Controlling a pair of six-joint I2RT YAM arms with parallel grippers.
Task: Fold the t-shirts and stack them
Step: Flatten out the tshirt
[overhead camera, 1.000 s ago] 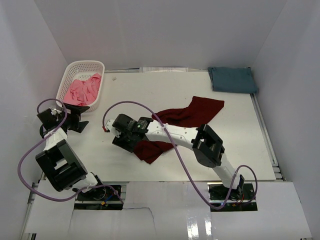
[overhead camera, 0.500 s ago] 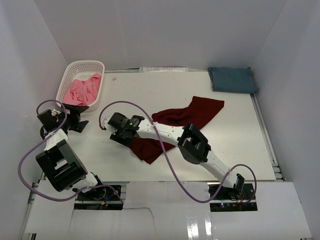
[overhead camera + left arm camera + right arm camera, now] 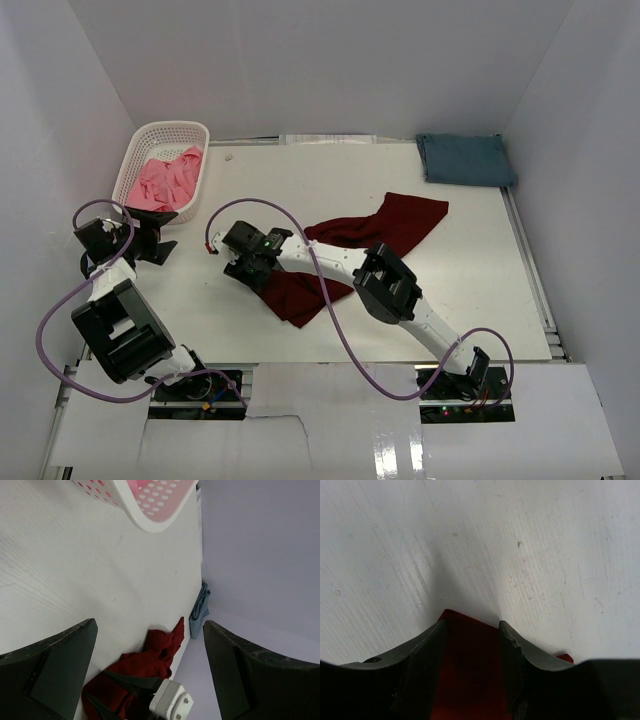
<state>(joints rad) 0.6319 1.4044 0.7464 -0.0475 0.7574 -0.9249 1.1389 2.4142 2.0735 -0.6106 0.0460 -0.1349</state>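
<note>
Between right gripper (image 3: 470,630) fingers, not yet pinched: maroon shirt (image 3: 370,235), lying near-left to far-right.

Shirt (image 3: 165,180) in basket (image 3: 190,135), far left.

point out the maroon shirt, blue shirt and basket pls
maroon shirt (image 3: 400,222): top view, on its flat upper right part.
blue shirt (image 3: 465,159): top view, middle of the folded cloth.
basket (image 3: 170,130): top view, on its far white rim.

t-shirts: 3 — maroon (image 3: 385,228), slate-blue (image 3: 465,159), pink (image 3: 165,180) | basket (image 3: 160,135): 1 | arms: 2
</note>
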